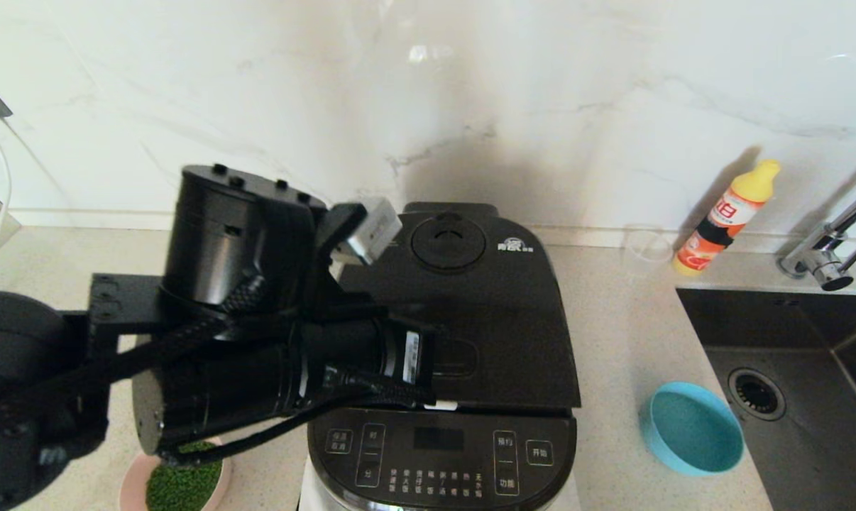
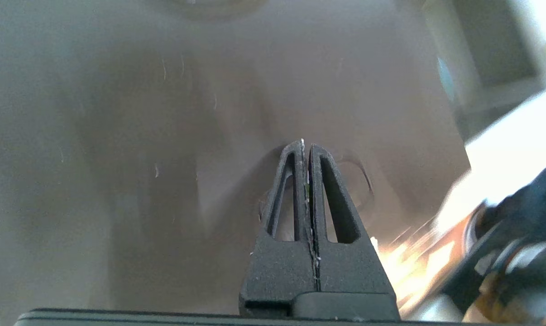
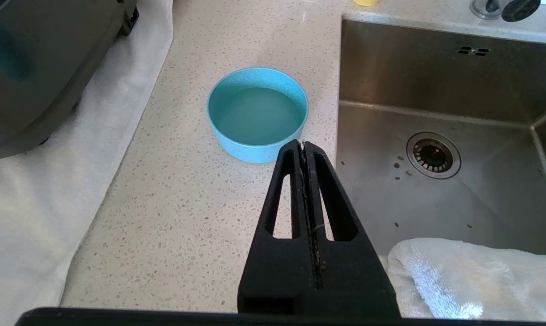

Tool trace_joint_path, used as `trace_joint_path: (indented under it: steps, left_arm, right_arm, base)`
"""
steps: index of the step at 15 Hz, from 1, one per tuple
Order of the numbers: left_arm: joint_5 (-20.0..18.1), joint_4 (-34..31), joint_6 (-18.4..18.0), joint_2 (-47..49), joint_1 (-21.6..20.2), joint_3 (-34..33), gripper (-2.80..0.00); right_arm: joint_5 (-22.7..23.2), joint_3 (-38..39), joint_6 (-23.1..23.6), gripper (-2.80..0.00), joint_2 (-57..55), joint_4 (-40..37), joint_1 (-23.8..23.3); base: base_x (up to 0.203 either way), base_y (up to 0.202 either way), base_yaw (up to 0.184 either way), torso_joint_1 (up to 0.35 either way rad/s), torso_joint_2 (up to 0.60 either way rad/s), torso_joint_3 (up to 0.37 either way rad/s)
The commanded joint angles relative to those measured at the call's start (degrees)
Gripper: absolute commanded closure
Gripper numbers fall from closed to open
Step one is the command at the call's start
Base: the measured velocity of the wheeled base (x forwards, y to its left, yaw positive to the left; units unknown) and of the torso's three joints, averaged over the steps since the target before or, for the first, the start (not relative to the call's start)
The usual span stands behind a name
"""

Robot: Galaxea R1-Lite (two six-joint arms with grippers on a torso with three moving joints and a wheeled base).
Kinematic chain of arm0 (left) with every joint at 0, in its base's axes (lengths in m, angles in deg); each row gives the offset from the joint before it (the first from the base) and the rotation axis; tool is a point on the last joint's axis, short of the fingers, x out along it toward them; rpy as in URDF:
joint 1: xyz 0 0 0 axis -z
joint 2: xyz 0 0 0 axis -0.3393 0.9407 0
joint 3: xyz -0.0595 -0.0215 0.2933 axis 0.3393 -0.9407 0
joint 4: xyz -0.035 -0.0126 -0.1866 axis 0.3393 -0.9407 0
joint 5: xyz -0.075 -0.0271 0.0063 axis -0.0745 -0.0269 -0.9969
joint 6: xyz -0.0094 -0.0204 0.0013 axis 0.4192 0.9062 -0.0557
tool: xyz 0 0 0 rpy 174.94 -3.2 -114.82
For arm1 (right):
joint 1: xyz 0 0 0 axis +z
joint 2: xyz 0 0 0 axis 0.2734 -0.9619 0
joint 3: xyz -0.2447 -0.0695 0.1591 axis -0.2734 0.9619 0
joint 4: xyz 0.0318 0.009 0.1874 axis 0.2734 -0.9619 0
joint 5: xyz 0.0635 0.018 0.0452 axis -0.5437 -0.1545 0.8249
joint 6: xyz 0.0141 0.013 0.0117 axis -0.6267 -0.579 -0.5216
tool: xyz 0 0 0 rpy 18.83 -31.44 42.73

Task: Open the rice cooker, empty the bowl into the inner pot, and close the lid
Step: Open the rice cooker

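Fingertips of my left gripper [image 2: 305,147] are clenched together, empty, over the rectangular button recess on the glossy black hinged lid [image 1: 485,319], which lies closed and flat. The rounded-rectangular black rice cooker [image 1: 442,454] points its control panel toward me. My right gripper [image 3: 304,147], clenched too, hangs near a round blue bowl [image 3: 257,113].

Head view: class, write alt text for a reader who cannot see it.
The left arm reaches over the closed lid of a black rice cooker on a counter. A pink bowl of green grains sits front-left, a blue bowl beside the sink.
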Motion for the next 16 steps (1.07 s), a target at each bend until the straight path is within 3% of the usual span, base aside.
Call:
trace_joint_path:
  steps: [1, 5, 8, 10, 16]
  left_arm:
    - [1.27, 1.54, 0.16, -3.42, -0.23, 2.35, 0.00]
    - [2.33, 2.15, 0.25, -6.13, -1.96, 3.62, 0.00]
    - [2.53, 12.78, 0.11, -5.39, -5.91, 4.44, 0.00]
    - [4.11, 16.62, -0.04, -4.82, -8.69, 8.01, 0.00]
    - [7.22, 17.06, -1.89, -8.75, -17.42, 20.77, 0.00]
  right_arm:
    - [0.03, 0.09, 0.02, 0.00, 0.01, 0.01, 0.01]
    - [0.03, 0.03, 0.02, 0.00, 0.01, -0.05, 0.01]
    - [0.03, 0.09, 0.02, 0.00, 0.01, 0.01, 0.01]
    - [0.03, 0.09, 0.02, 0.00, 0.01, 0.01, 0.01]
    - [0.03, 0.05, 0.02, 0.00, 0.01, 0.01, 0.01]
  base:
    - [0.000, 0.000, 0.000, 0.000, 0.00, 0.000]
    - [0.000, 0.000, 0.000, 0.000, 0.00, 0.000]
    - [0.000, 0.000, 0.000, 0.000, 0.00, 0.000]
    - [0.000, 0.000, 0.000, 0.000, 0.00, 0.000]
    - [0.000, 0.000, 0.000, 0.000, 0.00, 0.000]
